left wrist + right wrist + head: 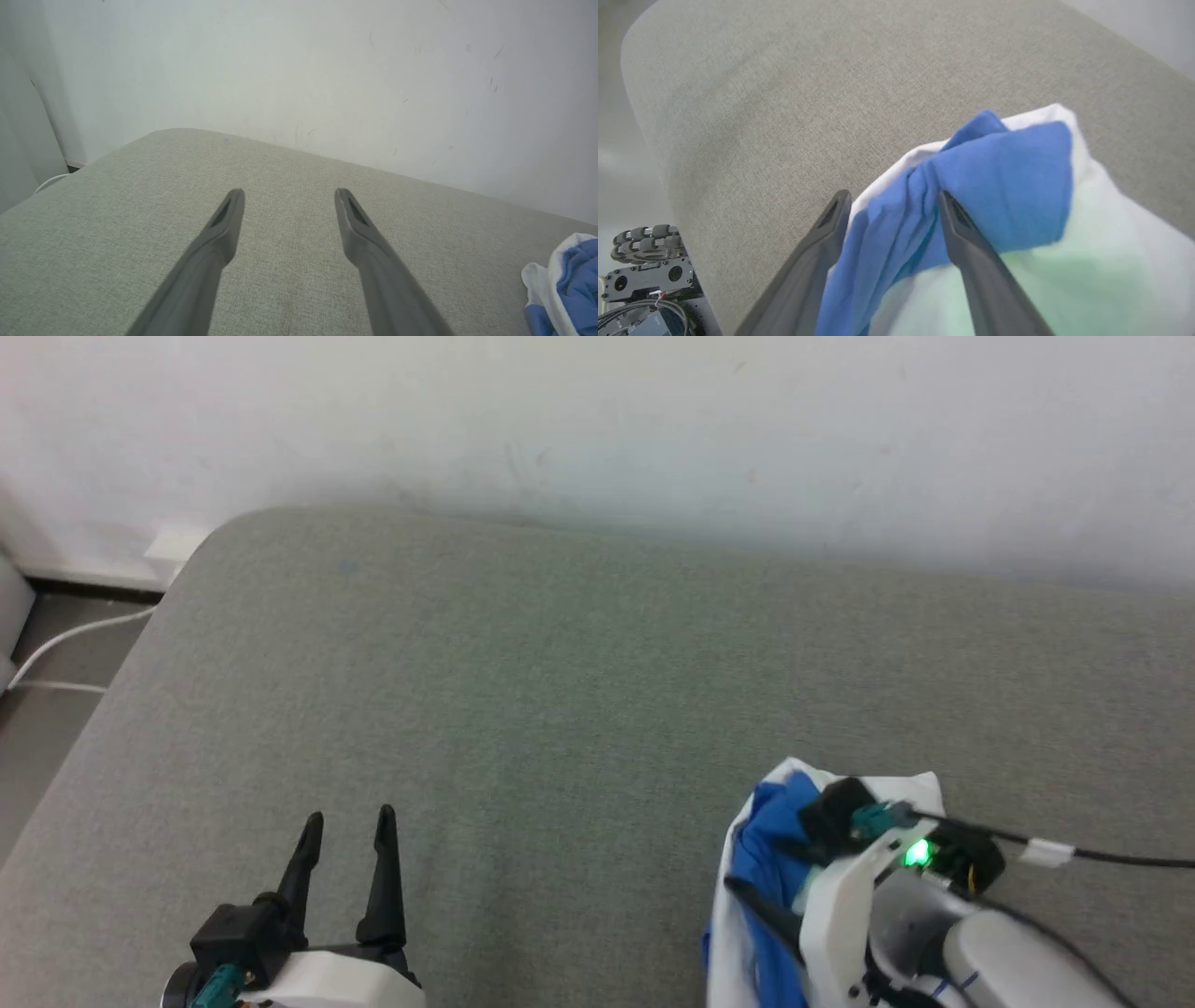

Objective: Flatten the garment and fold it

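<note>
Garment (761,859) lay bunched in a heap at the near right of the bench (560,663), directly under the right arm's wrist. The right pincer (894,195) stood with its two dark fingers spread wide. A twisted fold of blue sleeve lay below them, touching neither finger, and nothing was clamped. The left pincer (350,814) hung spread and empty over bare bench at the near left, well apart from the heap.

The main risk, as I judged it, was a snag: if a finger caught in the cloth, a lift or sideways pull could have dragged the whole heap along and tightened the twist instead of loosening it. A fresh pinch into that knot would probably have caught sleeve and body together, so the shirt would not have spread flat. How close the heap sat to the bench's front edge could not be told, so a slide off it could not be ruled out.

The fabric looked like a thin, limp knit. The white body fell in loose billows, tinted faintly green near the wrist light, and the bright blue sleeve was wrung into a rope-like crease. The bench cover was a coarse grey-green weave, lightly padded, with a rounded corner. The fingers were long, matte and tapering, each with a slot near its tip
</note>
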You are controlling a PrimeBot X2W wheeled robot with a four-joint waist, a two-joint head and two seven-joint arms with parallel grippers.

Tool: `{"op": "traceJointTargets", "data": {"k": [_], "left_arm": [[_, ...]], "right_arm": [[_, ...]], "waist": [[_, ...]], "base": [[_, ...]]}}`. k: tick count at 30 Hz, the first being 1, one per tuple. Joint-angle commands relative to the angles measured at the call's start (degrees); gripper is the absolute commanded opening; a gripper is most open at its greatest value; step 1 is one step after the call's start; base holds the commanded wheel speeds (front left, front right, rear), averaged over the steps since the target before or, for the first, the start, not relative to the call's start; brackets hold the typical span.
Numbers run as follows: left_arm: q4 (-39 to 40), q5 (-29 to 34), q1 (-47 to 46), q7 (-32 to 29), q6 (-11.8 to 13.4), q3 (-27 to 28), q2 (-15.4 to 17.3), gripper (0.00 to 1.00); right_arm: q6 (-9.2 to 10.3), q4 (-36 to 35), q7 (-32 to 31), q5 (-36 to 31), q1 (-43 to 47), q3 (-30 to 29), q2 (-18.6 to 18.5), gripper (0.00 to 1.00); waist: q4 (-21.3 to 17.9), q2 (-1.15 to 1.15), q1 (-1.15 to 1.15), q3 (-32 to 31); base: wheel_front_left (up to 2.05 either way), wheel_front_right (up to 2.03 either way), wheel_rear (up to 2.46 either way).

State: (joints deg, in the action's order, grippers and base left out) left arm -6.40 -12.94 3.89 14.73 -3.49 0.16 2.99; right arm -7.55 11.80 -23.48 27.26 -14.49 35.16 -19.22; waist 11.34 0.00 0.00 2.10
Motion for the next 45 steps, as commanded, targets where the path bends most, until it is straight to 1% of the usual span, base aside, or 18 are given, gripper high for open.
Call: {"op": "traceJointTargets", "data": {"k": [1, 5, 9, 10, 12, 13, 15, 17, 18, 22, 25, 28, 30, 34, 38, 41, 43, 45], "left_arm": [[0.0, 0.4, -0.2, 0.3, -0.4, 0.5, -0.1, 1.00], [0.6, 0.2, 0.4, 0.3, -0.6, 1.1, -0.1, 1.00], [1.7, 0.2, 0.6, 0.3, -0.6, 1.3, -0.1, 1.00], [2.0, 0.3, 0.6, 0.3, -0.7, 1.3, -0.1, 1.00], [2.6, 0.2, 0.3, 0.3, -0.7, 1.3, -0.1, 1.00], [2.9, 0.0, 0.2, 0.3, -0.7, 1.2, -0.1, 1.00], [3.6, 0.0, -0.1, 0.3, -0.5, 1.0, -0.1, 1.00], [4.2, -0.1, -0.1, 0.3, -0.2, 0.9, -0.1, 1.00], [4.6, -0.2, -0.1, 0.3, -0.1, 0.8, -0.1, 1.00], [5.7, 0.1, 0.1, 0.3, 0.1, 0.4, -0.1, 1.00], [6.6, 0.3, 0.4, 0.3, 0.3, 0.1, -0.1, 1.00], [7.6, 1.1, 0.8, 0.3, 0.5, -0.3, -0.1, 1.00], [8.7, 2.3, 1.1, 0.3, 0.9, -0.2, -0.1, 1.00], [9.8, 2.9, 1.6, 0.3, 1.3, -0.8, -0.1, 1.00], [9.9, 3.1, 1.5, 0.3, 1.4, -1.2, -0.1, 1.00], [9.9, 3.2, 1.3, 0.3, 1.3, -1.6, -0.1, 1.00], [9.7, 3.2, 1.0, 0.3, 1.2, -1.8, -0.1, 1.00], [9.3, 3.3, 0.7, 0.3, 1.1, -2.0, -0.1, 1.00]], "right_arm": [[0.06, -2.2, 0.9, 0.6, -1.8, -0.6, -1.2, 1.00], [0.06, -7.9, 3.3, 1.0, -2.7, -3.9, -3.9, 1.00], [0.06, -12.3, 8.5, -0.4, -3.1, -9.9, -6.1, 1.00], [0.06, -12.9, 10.0, -1.8, -3.1, -11.5, -6.9, 1.00], [0.06, -13.5, 13.4, -6.6, -2.9, -14.9, -8.7, 1.00], [0.06, -13.5, 15.0, -8.8, -2.4, -16.8, -9.0, 1.00], [0.06, -13.6, 18.3, -11.5, -0.7, -21.2, -7.7, 1.00], [0.06, -14.1, 21.3, -15.5, 1.2, -24.7, -7.0, 1.00], [0.06, -14.3, 22.7, -16.9, 2.4, -27.0, -5.9, 1.00], [0.06, -15.7, 27.9, -20.1, 8.3, -35.7, 0.4, 1.00], [0.06, -16.8, 31.4, -21.6, 12.5, -39.2, 4.9, 1.00], [0.06, -17.9, 34.0, -22.1, 16.0, -40.4, 8.9, 1.00], [0.06, -18.2, 34.9, -22.2, 17.6, -40.4, 10.9, 1.00], [0.06, -18.1, 35.9, -22.0, 19.4, -40.3, 13.0, 1.00], [0.06, -18.3, 36.0, -22.1, 19.8, -40.0, 13.5, 1.00], [0.06, -18.6, 35.2, -22.0, 19.7, -39.6, 13.0, 1.00], [0.06, -18.7, 32.8, -21.1, 19.9, -38.9, 12.4, 1.00], [0.06, -18.7, 28.3, -19.2, 20.0, -37.3, 11.0, 1.00]], "waist": [[-2.0, 0.00, 0.00, -1.9], [-4.2, 0.00, 0.00, -3.3], [-5.9, 0.00, 0.00, -3.5], [-6.3, 0.00, 0.00, -3.4], [-6.8, 0.00, 0.00, -3.2], [-7.1, 0.00, 0.00, -3.1], [-7.5, 0.00, 0.00, -2.9], [-7.9, 0.00, 0.00, -2.7], [-8.1, 0.00, 0.00, -2.6], [-8.4, 0.00, 0.00, -2.2], [-8.7, 0.00, 0.00, -1.9], [-8.9, 0.00, 0.00, -1.6], [-9.1, 0.00, 0.00, -1.4], [-9.1, 0.00, 0.00, -0.8], [-9.0, 0.00, 0.00, -0.5], [-8.7, 0.00, 0.00, -0.1], [-8.4, 0.00, 0.00, 0.3], [-8.2, 0.00, 0.00, 1.0]], "base": [[0.00, 0.00, 0.00], [0.00, 0.00, 0.00], [0.00, 0.00, 0.00], [0.00, 0.00, 0.00], [0.00, 0.00, 0.00], [0.00, 0.00, 0.00], [0.00, 0.00, 0.00], [0.00, 0.00, 0.00], [0.00, 0.00, 0.00], [0.00, 0.00, 0.00], [0.00, 0.00, 0.00], [0.00, 0.00, 0.00], [0.00, 0.00, 0.00], [0.00, 0.00, 0.00], [0.00, 0.00, 0.00], [0.00, 0.00, 0.00], [0.00, 0.00, 0.00], [0.00, 0.00, 0.00]]}}
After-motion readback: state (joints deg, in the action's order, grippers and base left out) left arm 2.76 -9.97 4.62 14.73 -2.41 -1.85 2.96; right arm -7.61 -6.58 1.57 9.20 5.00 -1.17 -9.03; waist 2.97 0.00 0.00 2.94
